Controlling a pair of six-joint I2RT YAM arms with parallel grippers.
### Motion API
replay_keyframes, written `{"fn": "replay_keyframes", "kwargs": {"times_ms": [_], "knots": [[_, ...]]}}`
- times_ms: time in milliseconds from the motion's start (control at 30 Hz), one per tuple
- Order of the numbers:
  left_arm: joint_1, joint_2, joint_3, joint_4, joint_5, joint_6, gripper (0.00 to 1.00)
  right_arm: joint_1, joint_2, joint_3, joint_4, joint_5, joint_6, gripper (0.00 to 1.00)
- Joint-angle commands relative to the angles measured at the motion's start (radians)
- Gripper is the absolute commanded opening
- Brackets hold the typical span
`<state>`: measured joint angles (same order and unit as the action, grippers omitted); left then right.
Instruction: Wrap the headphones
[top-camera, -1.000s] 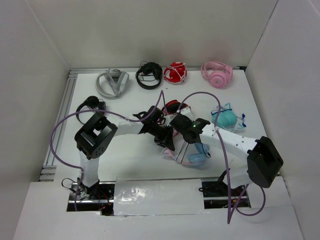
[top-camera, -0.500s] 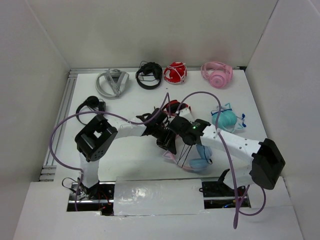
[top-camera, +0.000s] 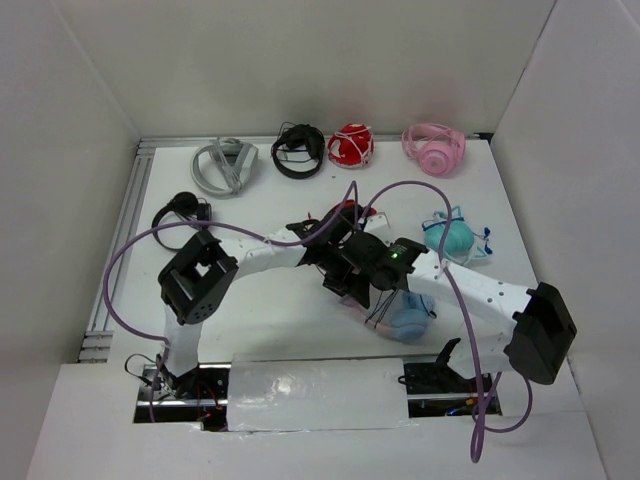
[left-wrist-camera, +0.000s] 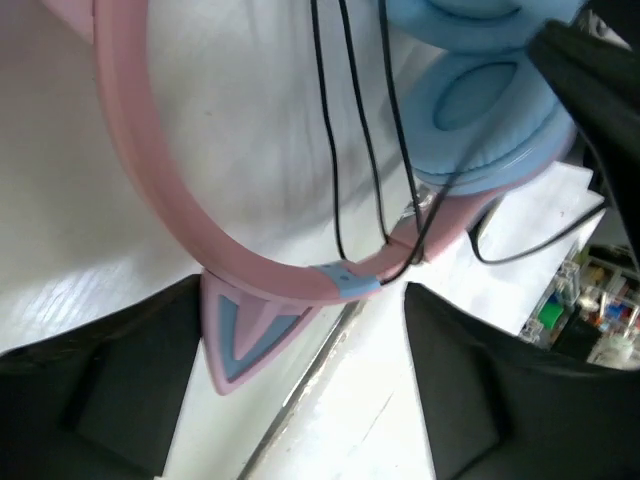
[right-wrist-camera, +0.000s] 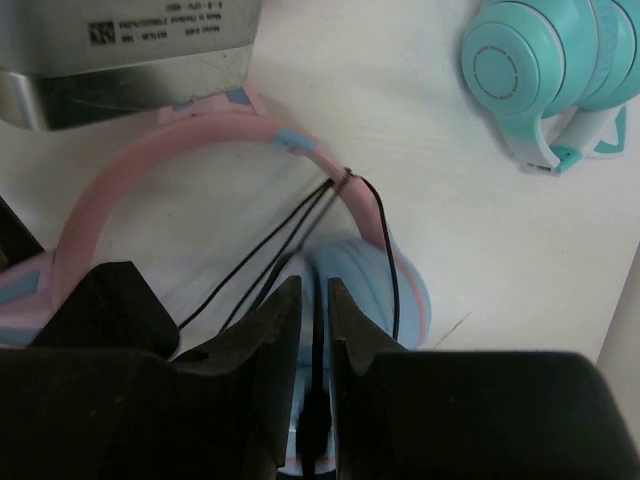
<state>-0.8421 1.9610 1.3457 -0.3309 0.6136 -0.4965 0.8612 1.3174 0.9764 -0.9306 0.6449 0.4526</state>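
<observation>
Cat-ear headphones (left-wrist-camera: 250, 265) low centre of top view: pink band, blue ear cups, thin black cable (right-wrist-camera: 265, 255) looped over band. Left gripper (left-wrist-camera: 300, 400) wide open, straddling band, holding nothing. Right gripper (right-wrist-camera: 315, 330) nearly closed, pinching cable.

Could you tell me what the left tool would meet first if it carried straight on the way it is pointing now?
Most likely the pink headband of the headphones: in the wrist view it crosses between the open left tool's fingers, cat ear nearest. Depth is uncertain.
</observation>
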Motion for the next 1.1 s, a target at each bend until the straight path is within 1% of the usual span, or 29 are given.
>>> {"fn": "replay_keyframes", "kwargs": {"times_ms": [0, 33, 67, 433, 567, 633, 667, 700, 733, 767, 800, 833, 867, 900, 933, 967, 1000, 1033, 1067], "knots": [[0.003, -0.001, 0.044, -0.037, -0.021, 0.015, 0.93, -0.002, -0.04, 0.025, -0.022, 0.036, 0.021, 0.24], [0.002, -0.001, 0.05, -0.048, -0.038, 0.015, 0.97, -0.002, -0.041, 0.025, -0.022, 0.035, 0.021, 0.24], [0.003, -0.002, 0.052, -0.051, -0.044, 0.016, 0.99, -0.004, -0.041, 0.027, -0.02, 0.03, 0.02, 0.24], [0.011, -0.066, 0.023, -0.066, -0.098, 0.01, 0.99, -0.082, 0.006, 0.022, -0.014, 0.021, 0.017, 0.25], [0.021, -0.137, 0.004, -0.057, -0.101, 0.012, 0.99, -0.079, -0.03, 0.042, -0.033, 0.059, 0.047, 0.26], [0.021, -0.174, 0.0, -0.054, -0.104, 0.021, 0.99, -0.082, -0.058, 0.07, -0.039, 0.088, 0.06, 0.34], [0.021, -0.221, 0.003, -0.053, -0.115, 0.022, 0.99, -0.085, -0.091, 0.102, -0.036, 0.094, 0.07, 0.4], [0.023, -0.244, 0.007, -0.059, -0.13, 0.027, 0.99, -0.093, -0.112, 0.119, -0.031, 0.108, 0.08, 0.44], [0.023, -0.273, 0.009, -0.071, -0.15, 0.026, 0.99, -0.103, -0.157, 0.148, -0.011, 0.107, 0.09, 0.51], [0.023, -0.337, 0.004, -0.077, -0.178, 0.026, 0.99, -0.113, -0.177, 0.16, 0.002, 0.104, 0.103, 0.83], [0.023, -0.376, -0.002, -0.094, -0.237, 0.024, 0.99, -0.129, -0.205, 0.166, 0.025, 0.102, 0.116, 0.99], [0.023, -0.411, -0.009, -0.106, -0.274, 0.01, 0.99, -0.174, -0.261, 0.168, 0.068, 0.092, 0.168, 1.0], [0.031, -0.485, -0.028, -0.118, -0.31, 0.0, 0.99, -0.203, -0.288, 0.162, 0.088, 0.078, 0.196, 1.0], [0.038, -0.525, -0.039, -0.15, -0.369, -0.026, 0.99, -0.237, -0.322, 0.151, 0.11, 0.059, 0.222, 1.0], [0.047, -0.556, -0.052, -0.172, -0.402, -0.045, 0.99, -0.276, -0.386, 0.119, 0.159, 0.009, 0.277, 1.0], [0.07, -0.618, -0.074, -0.198, -0.444, -0.065, 0.99, -0.369, -0.417, 0.098, 0.186, -0.031, 0.287, 1.0], [0.083, -0.642, -0.08, -0.285, -0.556, -0.138, 0.99, -0.419, -0.449, 0.082, 0.211, -0.075, 0.287, 1.0], [0.095, -0.666, -0.088, -0.34, -0.608, -0.181, 0.99, -0.468, -0.501, 0.059, 0.232, -0.158, 0.303, 1.0], [0.156, -0.726, -0.121, -0.438, -0.699, -0.26, 0.99, -0.601, -0.544, 0.05, 0.227, -0.21, 0.322, 1.0]]}}
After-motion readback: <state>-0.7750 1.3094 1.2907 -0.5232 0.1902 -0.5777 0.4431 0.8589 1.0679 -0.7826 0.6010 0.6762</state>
